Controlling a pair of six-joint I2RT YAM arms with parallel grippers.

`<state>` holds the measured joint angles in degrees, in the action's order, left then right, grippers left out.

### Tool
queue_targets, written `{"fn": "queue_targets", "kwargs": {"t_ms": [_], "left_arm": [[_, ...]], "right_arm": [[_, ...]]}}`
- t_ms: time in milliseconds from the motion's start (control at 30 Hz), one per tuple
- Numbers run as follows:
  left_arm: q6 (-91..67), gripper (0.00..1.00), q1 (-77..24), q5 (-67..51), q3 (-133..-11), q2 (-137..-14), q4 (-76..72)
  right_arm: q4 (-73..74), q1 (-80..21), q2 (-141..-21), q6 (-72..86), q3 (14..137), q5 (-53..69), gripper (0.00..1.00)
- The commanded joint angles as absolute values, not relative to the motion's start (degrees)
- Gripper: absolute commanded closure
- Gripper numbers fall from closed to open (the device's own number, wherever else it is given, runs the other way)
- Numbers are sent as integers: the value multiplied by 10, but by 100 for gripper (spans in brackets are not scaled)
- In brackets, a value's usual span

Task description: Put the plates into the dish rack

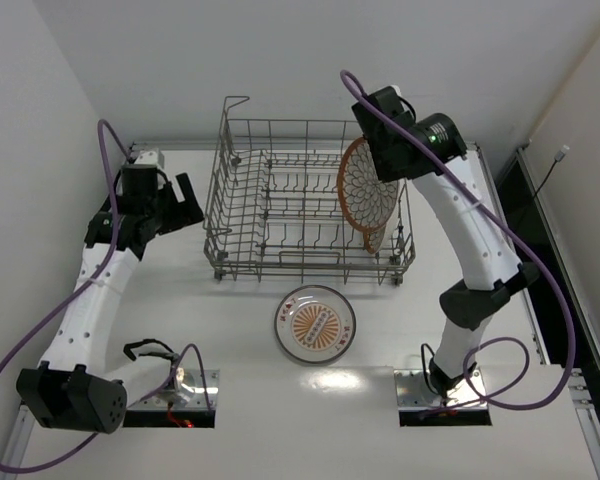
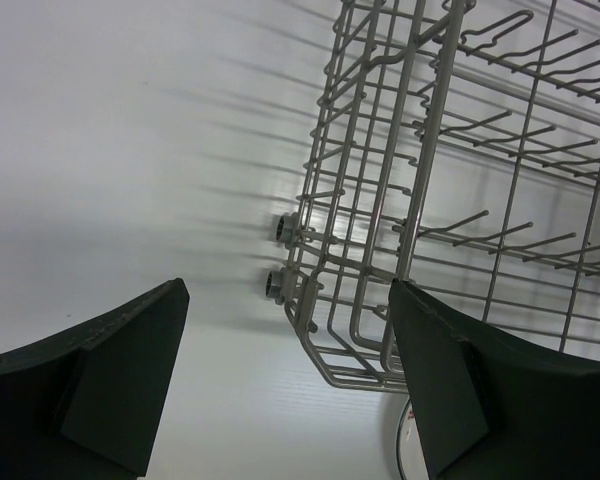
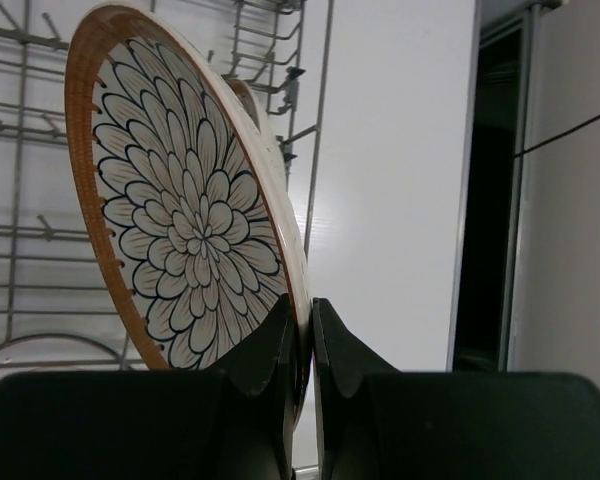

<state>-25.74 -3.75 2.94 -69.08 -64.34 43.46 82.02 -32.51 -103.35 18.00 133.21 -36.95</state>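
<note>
The grey wire dish rack [image 1: 280, 205] stands at the table's middle back. My right gripper [image 1: 378, 160] is shut on the rim of a brown-rimmed floral plate [image 1: 368, 192] and holds it on edge over the rack's right end. The right wrist view shows the fingers [image 3: 280, 340] pinching that plate [image 3: 180, 200]. A second brown-rimmed plate [image 1: 377, 240] stands in the rack just behind it [image 3: 243, 92]. The sunburst plate [image 1: 315, 323] lies flat on the table in front of the rack. My left gripper [image 1: 185, 212] is open and empty, left of the rack [image 2: 430, 200].
White walls close in the table on the left, back and right. A dark gap [image 1: 520, 200] runs along the right side. The rack's tall handle loop [image 1: 235, 105] rises at its back left corner. Purple cables trail from both arms.
</note>
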Motion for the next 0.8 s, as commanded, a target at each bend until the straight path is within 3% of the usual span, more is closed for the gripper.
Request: {"fn": "queue_targets", "kwargs": {"t_ms": [0, 767], "left_arm": [[-249, 20, -35, 33, -684, -618, 405], [-254, 20, -35, -14, -638, -595, 383]], "right_arm": [[808, -325, -1019, 182, 1347, -487, 100], [808, -390, -1106, 171, 1277, -637, 100]]}}
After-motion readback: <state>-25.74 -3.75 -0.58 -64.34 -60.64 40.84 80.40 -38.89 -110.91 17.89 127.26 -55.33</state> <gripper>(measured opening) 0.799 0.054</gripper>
